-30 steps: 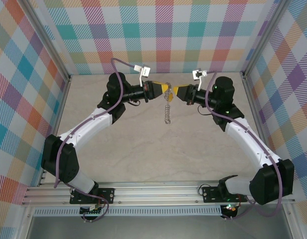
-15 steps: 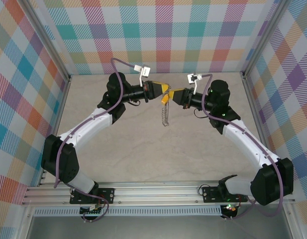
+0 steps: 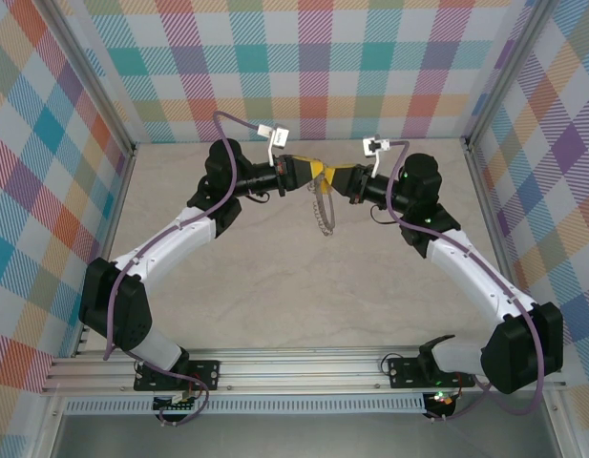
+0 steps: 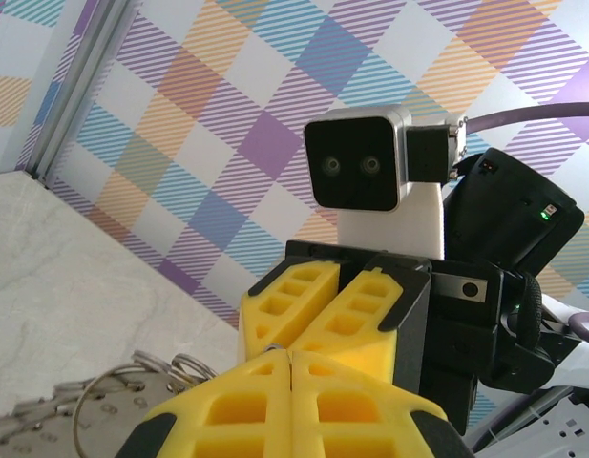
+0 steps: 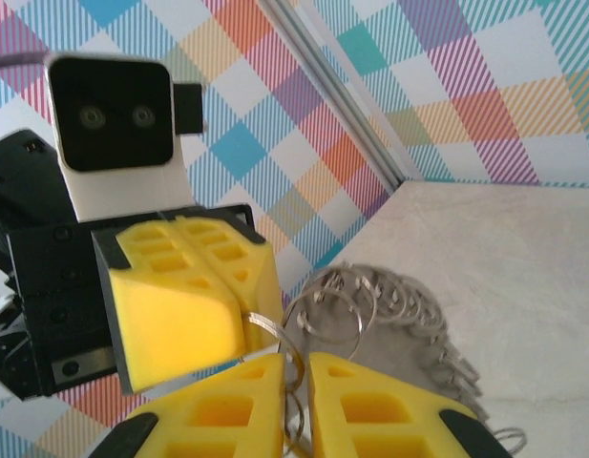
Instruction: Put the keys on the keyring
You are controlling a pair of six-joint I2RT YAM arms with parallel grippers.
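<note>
Midair: silvery-grey, bumpy-rimmed metal keyring dangles below the meeting claws. The left gripper is pinched tight on its wire. The right gripper is narrow, a loop between its jaws. Risk: opposing pulls twist the ring loose and it drops. The key can't be made out.

Nothing legible here — no text, label, brand, number or sign can be read.

White arms with black joints, purple cables and yellow ribbed pincer fingers.
</note>
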